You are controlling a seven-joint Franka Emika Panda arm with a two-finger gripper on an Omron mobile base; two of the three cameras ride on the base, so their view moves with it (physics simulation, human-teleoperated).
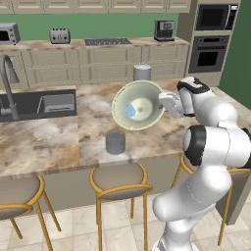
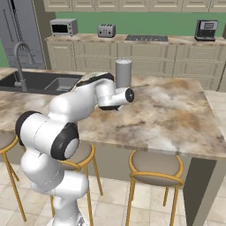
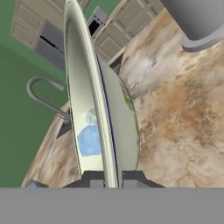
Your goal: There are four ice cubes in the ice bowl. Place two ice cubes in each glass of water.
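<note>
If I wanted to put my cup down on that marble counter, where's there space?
The right half of the counter, beyond the tall grey cylinder, is bare marble. So is the stretch between the sink and the tumbler. It's crowded mid-counter, where the gripper holds the bowl tipped on edge above the tumbler.

The white arm rises from the base, bends at a dark elbow joint and reaches forward over the counter, forearm roughly level. The gripper (image 1: 162,102) points sideways (wrist rolled, so the hand view is tilted), its fingertips (image 3: 97,179) pinched tight on the rim of the ice bowl (image 1: 147,93), holding it tipped on edge
</note>
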